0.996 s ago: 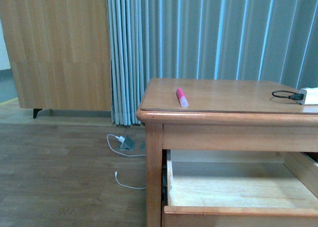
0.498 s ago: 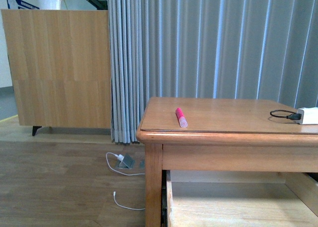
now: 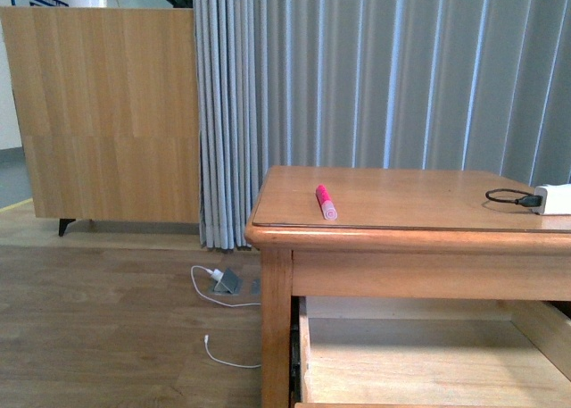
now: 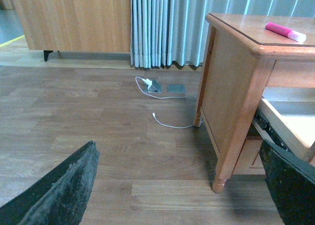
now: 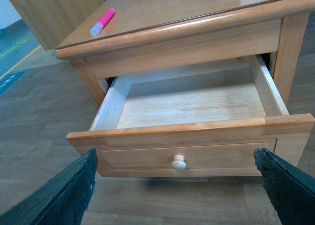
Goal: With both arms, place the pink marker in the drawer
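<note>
The pink marker (image 3: 326,202) lies on the wooden table's top near its front left corner, pale cap toward me; it also shows in the left wrist view (image 4: 285,31) and the right wrist view (image 5: 102,21). The drawer (image 5: 187,153) stands pulled out and empty, light interior showing, round pale knob (image 5: 178,162) on its front; its inside shows in the front view (image 3: 419,359). My left gripper (image 4: 179,185) is open over the floor, left of the table leg. My right gripper (image 5: 177,185) is open in front of and above the drawer's knob. Neither arm shows in the front view.
The table (image 3: 410,238) has a white box with a black cable (image 3: 544,198) at its right. A white cable and grey floor socket (image 3: 223,281) lie on the wooden floor left of the table. A wooden cabinet (image 3: 107,113) and grey curtains (image 3: 375,78) stand behind.
The front view has shifted: first it rose, showing less of the drawer, then it dropped a little. The marker stays where it was on the table.
</note>
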`<state>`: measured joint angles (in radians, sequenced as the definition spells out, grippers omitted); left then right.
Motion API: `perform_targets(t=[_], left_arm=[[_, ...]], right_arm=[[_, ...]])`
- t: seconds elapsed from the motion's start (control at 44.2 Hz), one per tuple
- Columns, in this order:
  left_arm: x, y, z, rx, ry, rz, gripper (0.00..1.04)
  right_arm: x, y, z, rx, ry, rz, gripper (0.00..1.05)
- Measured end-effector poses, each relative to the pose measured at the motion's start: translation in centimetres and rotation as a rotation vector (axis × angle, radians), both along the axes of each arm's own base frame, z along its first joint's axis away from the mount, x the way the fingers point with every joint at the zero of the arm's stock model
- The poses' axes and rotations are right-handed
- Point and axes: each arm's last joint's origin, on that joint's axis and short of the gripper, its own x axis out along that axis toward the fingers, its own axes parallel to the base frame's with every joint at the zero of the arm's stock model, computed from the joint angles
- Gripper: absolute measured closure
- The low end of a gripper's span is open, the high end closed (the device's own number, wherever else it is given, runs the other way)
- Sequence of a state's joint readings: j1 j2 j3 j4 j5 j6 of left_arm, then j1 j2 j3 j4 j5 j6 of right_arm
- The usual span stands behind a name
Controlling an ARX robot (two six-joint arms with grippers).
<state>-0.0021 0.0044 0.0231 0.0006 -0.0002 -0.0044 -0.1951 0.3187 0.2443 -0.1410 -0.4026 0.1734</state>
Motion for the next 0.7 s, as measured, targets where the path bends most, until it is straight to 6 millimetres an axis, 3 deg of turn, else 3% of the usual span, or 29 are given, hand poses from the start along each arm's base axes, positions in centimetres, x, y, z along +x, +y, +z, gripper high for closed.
perform_targets(t=[0.249, 0.385, 0.588, 0.702], left_arm=[[1.1, -0.5, -0.1, -0.109, 0.053, -0.029, 0.06], [3.1, -0.8, 1.7, -0.109, 0.069, -0.076, 0.06], [7.3, -1.5, 5.3, -0.081, 0.063, -0.132, 0.06], [11.3, -2.4, 7.2, -0.073, 0.077, -0.173, 0.06]], right_arm=[[0.0, 0.0, 0.0, 0.000, 0.000, 0.000, 0.08], [0.0, 0.0, 0.0, 0.000, 0.000, 0.000, 0.08], [0.0, 0.0, 0.0, 0.000, 0.000, 0.000, 0.08], [0.0, 0.0, 0.0, 0.000, 0.000, 0.000, 0.08]])
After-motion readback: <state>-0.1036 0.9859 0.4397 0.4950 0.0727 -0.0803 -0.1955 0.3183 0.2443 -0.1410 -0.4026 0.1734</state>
